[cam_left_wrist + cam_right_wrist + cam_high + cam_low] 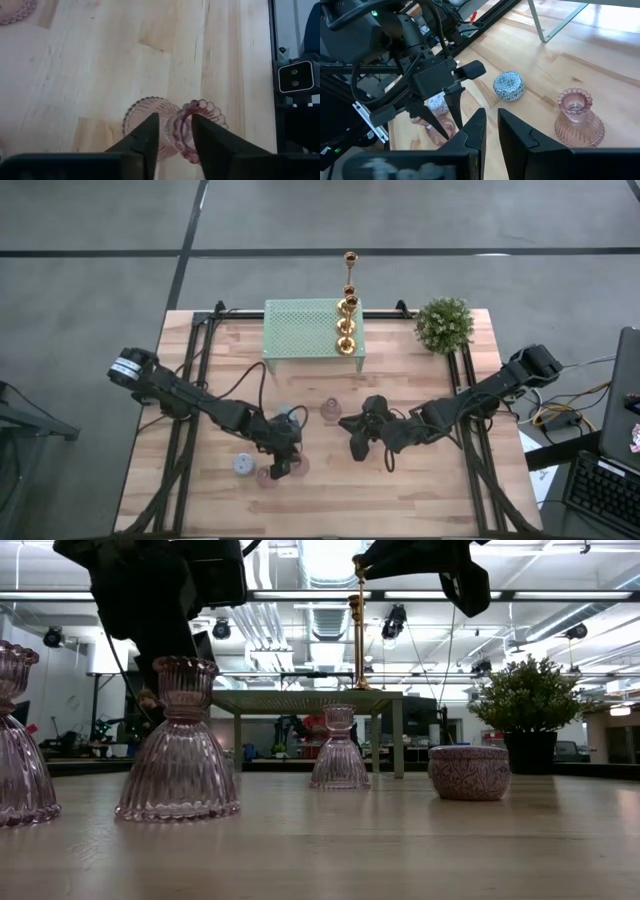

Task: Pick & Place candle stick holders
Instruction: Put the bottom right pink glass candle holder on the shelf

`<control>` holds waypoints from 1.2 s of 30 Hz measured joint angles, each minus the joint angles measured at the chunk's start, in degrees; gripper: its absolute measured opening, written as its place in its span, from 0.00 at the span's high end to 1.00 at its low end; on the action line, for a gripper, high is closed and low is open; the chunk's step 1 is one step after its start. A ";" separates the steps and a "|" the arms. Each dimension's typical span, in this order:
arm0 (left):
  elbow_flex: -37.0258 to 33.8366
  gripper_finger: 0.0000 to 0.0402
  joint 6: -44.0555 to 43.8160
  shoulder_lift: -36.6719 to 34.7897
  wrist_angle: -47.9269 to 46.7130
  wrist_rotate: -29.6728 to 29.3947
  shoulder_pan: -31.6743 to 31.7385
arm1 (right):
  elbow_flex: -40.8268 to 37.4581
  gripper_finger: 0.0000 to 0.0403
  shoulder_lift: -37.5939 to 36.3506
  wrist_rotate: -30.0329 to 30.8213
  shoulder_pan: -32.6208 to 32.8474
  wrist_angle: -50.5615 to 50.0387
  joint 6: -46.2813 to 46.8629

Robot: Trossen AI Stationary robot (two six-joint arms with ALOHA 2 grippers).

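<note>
A pink ribbed glass candle holder stands on its base near the table's front left. My left gripper is down over it, closing on its upper part. A second pink holder stands just left of it, and a third at mid-table. Gold candlesticks stand on the green mesh rack. My right gripper hovers right of centre, fingers almost together, holding nothing. My left gripper has one finger on each side of the pink holder's upper part, at the neck below its scalloped cup rim. The fingers slant down from the table's left. The holder stands upright with its base on the table.
A blue-white patterned round tin sits left of my left gripper and another lies toward the rack. A mauve patterned tin shows in the low view. A bushy potted plant stands at the back right. Black rails run along both table sides.
</note>
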 joint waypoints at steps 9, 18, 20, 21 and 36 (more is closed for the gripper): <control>0.00 0.91 -0.84 -0.75 -0.35 1.74 1.72 | 0.00 0.89 0.00 0.00 0.00 -0.28 -0.76; 2.42 0.92 -4.70 -3.80 -6.77 2.38 4.97 | -0.04 0.89 0.00 0.00 -0.02 -0.37 -1.45; 3.13 0.92 -5.81 -4.33 -8.58 2.40 5.69 | -0.04 0.89 0.00 0.00 -0.02 -0.31 -1.57; 3.44 0.92 -6.08 -4.72 -9.27 2.42 5.93 | -0.04 0.89 0.00 0.00 -0.02 -0.24 -1.62; 16.00 0.92 -10.71 -9.30 -25.47 2.27 18.95 | 0.28 0.89 -0.48 -0.07 0.42 0.36 -3.45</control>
